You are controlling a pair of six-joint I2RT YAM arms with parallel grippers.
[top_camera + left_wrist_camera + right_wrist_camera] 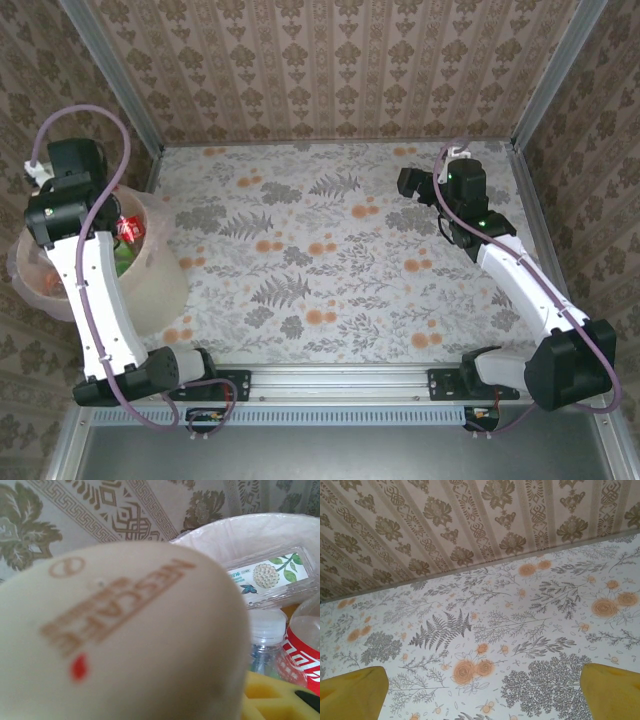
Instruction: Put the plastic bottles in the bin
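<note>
Cream plastic right up against the left wrist lens: a rounded cream bottle (115, 630) with brown NESCAFE lettering, blurred by closeness. The left fingers (270, 697) are half open and still opening, one yellow finger peeking out below it at the right. By my read it hangs over the bin (165, 285), near the rim, with the bag-lined far wall pale behind it. Down inside the bin lie more bottles: a clear flat-sided one with a green-and-white label (272, 575), a clear one with a white cap (267, 625), and just beside that a red-labelled one (305, 652). Over to the right of the bin the flowered table (330, 260) stretches away, and the right fingers (350, 695) hover above its far side, well apart from the bin, spread wide with nothing between them. As for handling, these bottles should be light, likely empty. The thin clear walls will buckle under a hard squeeze and the smooth sides are slippery. The best hold is across the middle, where a label gives some bite, or at the neck under the cap, where the plastic is stiff. The cream one looks thicker-walled and firmer, but its rounded shoulder could squirt out of a pinch, so the straight part of the body is the safer place. Nothing here is fragile, and a drop into the bin should do no harm.
</note>
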